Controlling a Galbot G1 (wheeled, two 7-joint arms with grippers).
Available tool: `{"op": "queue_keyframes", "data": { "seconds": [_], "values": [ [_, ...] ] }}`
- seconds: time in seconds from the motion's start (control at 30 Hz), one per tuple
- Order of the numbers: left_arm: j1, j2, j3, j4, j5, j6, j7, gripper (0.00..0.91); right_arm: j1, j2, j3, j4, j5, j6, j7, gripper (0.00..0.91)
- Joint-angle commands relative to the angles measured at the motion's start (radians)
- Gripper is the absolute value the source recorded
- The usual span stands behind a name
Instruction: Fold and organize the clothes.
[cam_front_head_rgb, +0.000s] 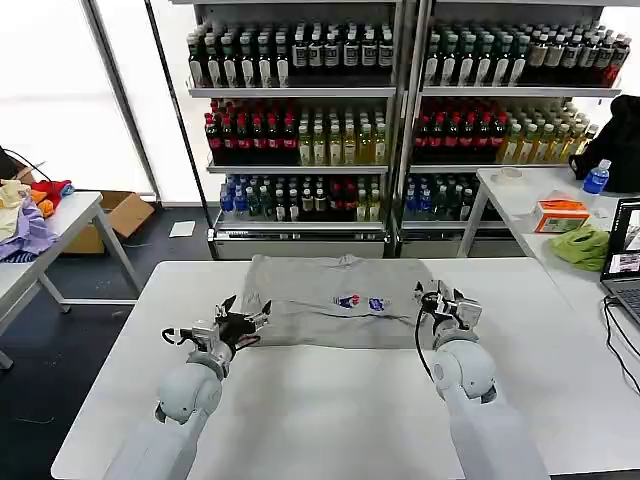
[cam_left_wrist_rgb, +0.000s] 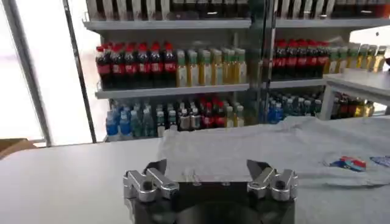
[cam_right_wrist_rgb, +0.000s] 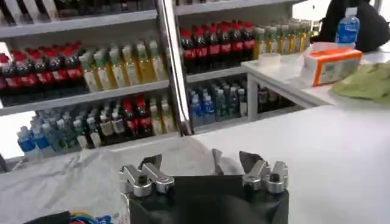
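A light grey short-sleeved shirt (cam_front_head_rgb: 335, 300) lies flat across the far middle of the white table (cam_front_head_rgb: 330, 410), its small multicoloured chest print (cam_front_head_rgb: 360, 302) facing up. My left gripper (cam_front_head_rgb: 243, 322) stands open at the shirt's near left corner; in the left wrist view the open gripper (cam_left_wrist_rgb: 207, 167) sits low over the shirt (cam_left_wrist_rgb: 274, 143). My right gripper (cam_front_head_rgb: 437, 298) is open at the shirt's right edge. In the right wrist view a raised fold of the shirt (cam_right_wrist_rgb: 217, 163) stands between the fingers of the gripper (cam_right_wrist_rgb: 201, 161).
Shelves of drink bottles (cam_front_head_rgb: 300, 130) stand behind the table. A side table at the right holds a green cloth (cam_front_head_rgb: 582, 245), an orange box (cam_front_head_rgb: 561, 215) and a laptop (cam_front_head_rgb: 625, 255). At the left, another table carries a garment pile (cam_front_head_rgb: 25, 215).
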Motion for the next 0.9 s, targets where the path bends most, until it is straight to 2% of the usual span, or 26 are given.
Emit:
{"op": "queue_keyframes", "data": {
  "seconds": [0.03,0.27,0.43,0.67,0.7,0.73,0.77,0.8,0.87,0.9],
  "values": [
    [0.061,0.019,0.002,-0.079,0.008,0.025,-0.005,0.907,-0.129,-0.034,0.020,0.093,0.030,-0.030,0.019,0.907],
    [0.092,0.023,0.009,-0.090,0.031,0.048,-0.010,0.907,-0.208,-0.061,0.038,0.091,0.007,-0.028,0.005,0.907],
    [0.106,0.034,0.009,-0.091,0.037,0.052,-0.011,0.907,-0.213,-0.068,0.041,0.095,-0.001,-0.031,0.000,0.907],
    [0.098,0.035,0.009,-0.057,0.040,0.056,-0.008,0.907,-0.186,-0.060,0.035,0.024,-0.030,-0.029,-0.020,0.907],
    [0.098,0.037,0.008,-0.053,0.040,0.057,-0.008,0.867,-0.181,-0.058,0.033,0.013,-0.034,-0.027,-0.021,0.907],
    [0.097,0.038,0.008,-0.049,0.042,0.058,-0.007,0.736,-0.178,-0.056,0.031,0.006,-0.038,-0.027,-0.022,0.907],
    [0.095,0.040,0.008,-0.039,0.044,0.060,-0.007,0.474,-0.172,-0.055,0.028,-0.003,-0.044,-0.027,-0.025,0.897],
    [0.094,0.041,0.008,-0.035,0.047,0.064,-0.008,0.141,-0.169,-0.054,0.026,-0.008,-0.050,-0.027,-0.025,0.846],
    [0.094,0.044,0.011,-0.031,0.049,0.069,-0.010,0.030,-0.168,-0.055,0.023,-0.012,-0.054,-0.029,-0.025,0.766],
    [0.096,0.045,0.014,-0.030,0.048,0.072,-0.012,0.010,-0.168,-0.056,0.022,-0.014,-0.054,-0.030,-0.025,0.504]
  ]
}}
